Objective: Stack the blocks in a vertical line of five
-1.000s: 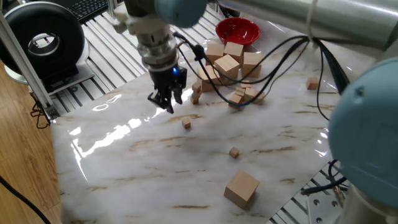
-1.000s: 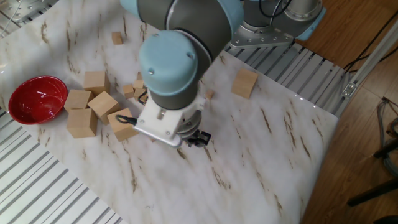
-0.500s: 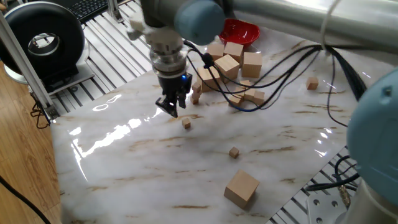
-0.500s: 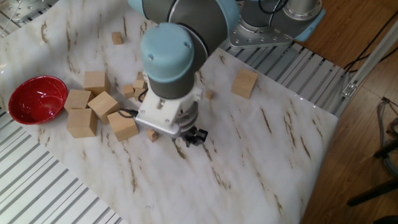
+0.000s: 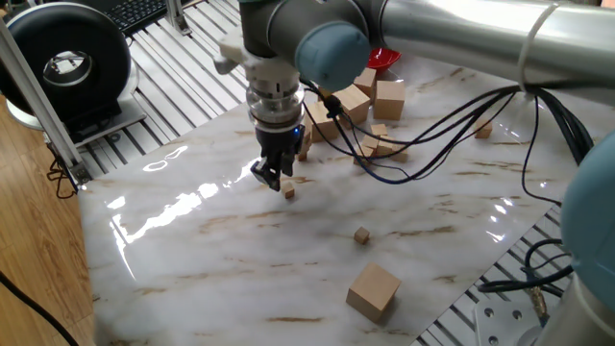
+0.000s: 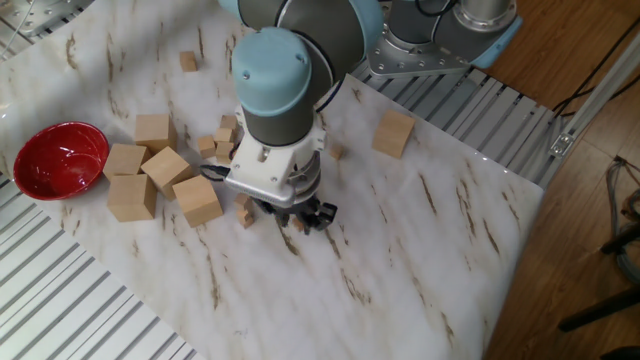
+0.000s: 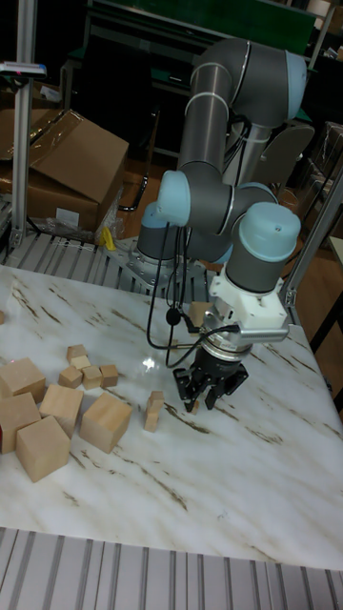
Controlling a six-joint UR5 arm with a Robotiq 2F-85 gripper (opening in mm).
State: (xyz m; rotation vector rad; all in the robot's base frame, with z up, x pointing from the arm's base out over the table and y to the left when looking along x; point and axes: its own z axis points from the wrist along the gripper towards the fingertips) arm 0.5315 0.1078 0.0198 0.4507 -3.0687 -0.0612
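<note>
My gripper (image 5: 272, 178) hangs low over the marble table with its fingers open. A tiny light-wood block (image 5: 288, 192) lies on the table right at the fingertips, touching or nearly touching them. In the tall fixed view the gripper (image 7: 205, 396) straddles that block, and the fingers hide most of it. Another tiny block (image 5: 361, 234) lies alone nearer the front. A third (image 5: 483, 129) sits far right. More tiny blocks (image 6: 222, 140) cluster by the large cubes. What looks like two tiny blocks, one on the other (image 7: 152, 410), stands just behind the gripper, to its right.
Several large wooden cubes (image 6: 132, 197) lie close behind the gripper, beside a red bowl (image 6: 58, 160). A medium wooden cube (image 5: 373, 290) rests near the front edge. The arm's black cables (image 5: 413, 125) loop low over the block pile.
The gripper has moved right and lower, from left of the lone tiny block to right over it. The blocks have not moved.
</note>
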